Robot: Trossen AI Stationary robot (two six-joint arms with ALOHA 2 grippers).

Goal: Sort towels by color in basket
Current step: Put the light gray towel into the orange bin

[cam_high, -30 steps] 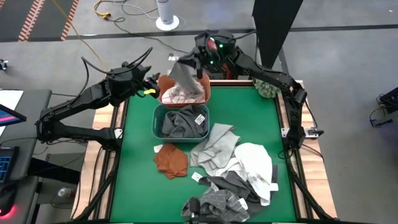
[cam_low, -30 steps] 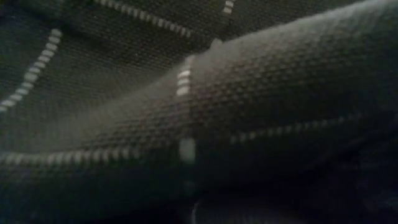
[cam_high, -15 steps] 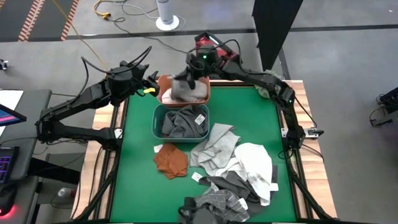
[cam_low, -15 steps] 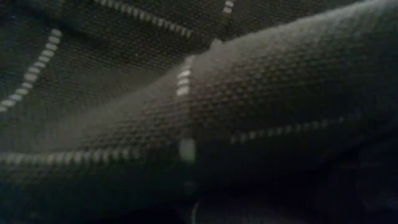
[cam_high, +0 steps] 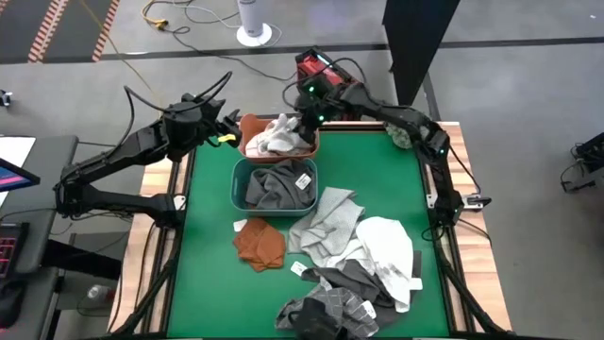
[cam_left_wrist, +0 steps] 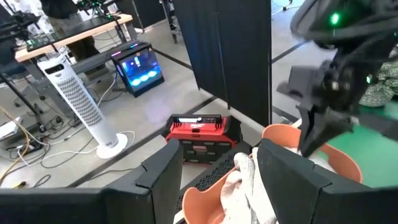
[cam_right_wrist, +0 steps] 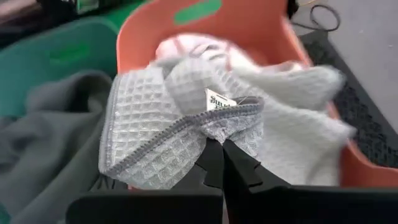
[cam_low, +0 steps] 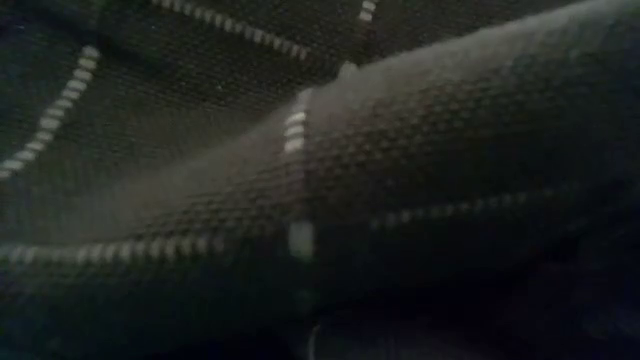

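Two tubs sat at the upper middle of the high view: an orange tub (cam_high: 253, 127) at the table's far edge and a teal tub (cam_high: 238, 181) just below it. The right gripper (cam_high: 304, 126) hung over the orange tub's right side, its fingers (cam_right_wrist: 219, 163) pressed together on the edge of a light grey waffle towel (cam_right_wrist: 180, 127), which lay heaped in the orange tub over white cloth. The left gripper (cam_left_wrist: 214, 171) waited at the upper left of the table beside the orange tub, jaws apart and holding nothing. A dark grey towel (cam_high: 276, 186) filled the teal tub. Lower in the frame lay a rust-orange towel (cam_high: 259, 242), a pale grey towel (cam_high: 329, 222), a white towel (cam_high: 387, 244) and a grey-checked towel (cam_high: 326, 307), the last one filling the low view.
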